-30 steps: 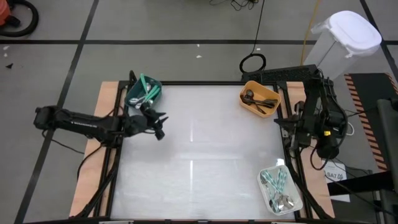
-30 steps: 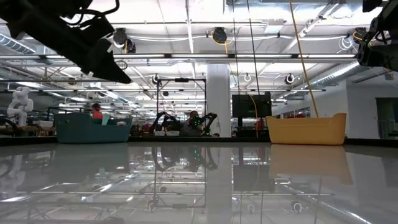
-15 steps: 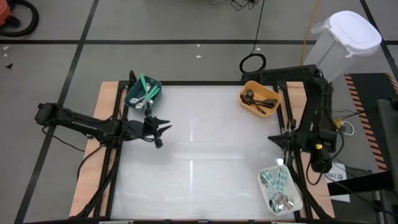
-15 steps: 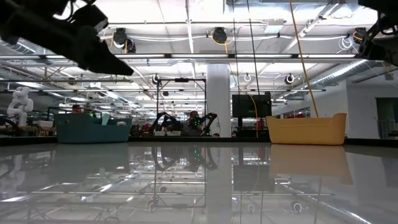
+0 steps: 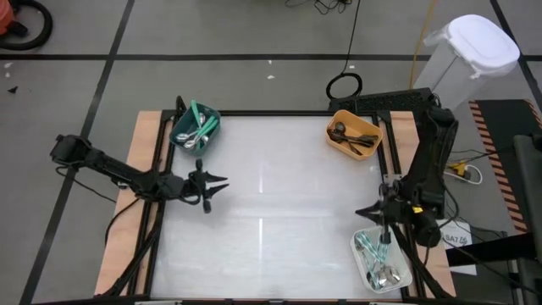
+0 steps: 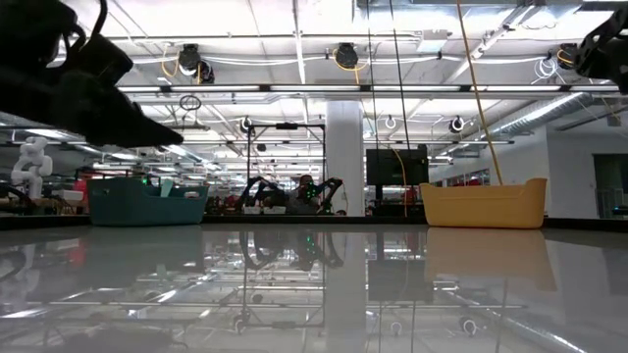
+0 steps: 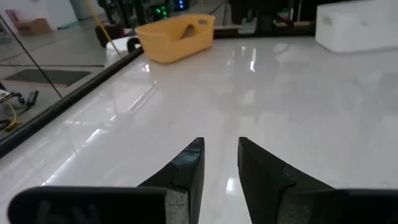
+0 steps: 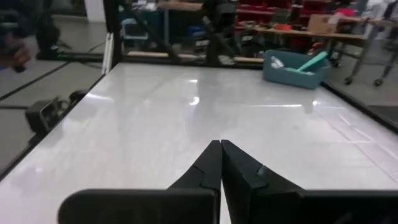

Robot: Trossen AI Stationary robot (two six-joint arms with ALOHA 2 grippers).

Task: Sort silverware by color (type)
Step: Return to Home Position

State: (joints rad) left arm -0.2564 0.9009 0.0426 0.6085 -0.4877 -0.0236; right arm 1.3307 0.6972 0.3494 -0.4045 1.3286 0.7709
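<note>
The silverware lies in three bins. The teal bin (image 5: 195, 127) at the far left holds teal-handled and silver pieces. The orange bin (image 5: 354, 135) at the far right holds dark utensils (image 5: 349, 135). The white bin (image 5: 381, 258) at the near right holds teal-handled and shiny spoons (image 5: 377, 254). My left gripper (image 5: 218, 182) hovers over the table's left side, nearer than the teal bin; it is open with nothing between its fingers (image 7: 221, 155). My right gripper (image 5: 362, 212) is shut and empty (image 8: 221, 149), just beyond the white bin's far edge.
The white tabletop (image 5: 271, 195) stretches bare between the bins. A white lidded container (image 5: 470, 51) stands off the table at the far right. A black frame (image 5: 152, 195) runs along the table's edges. In the low view the teal bin (image 6: 147, 206) and orange bin (image 6: 483, 203) sit at the far edge.
My left gripper has sunk and drawn toward the near edge, away from the teal bin, tipping closer to level. My right gripper has come down and moved toward the near edge, from beside the orange bin to just beyond the white bin. Both keep their fingers as they were.
</note>
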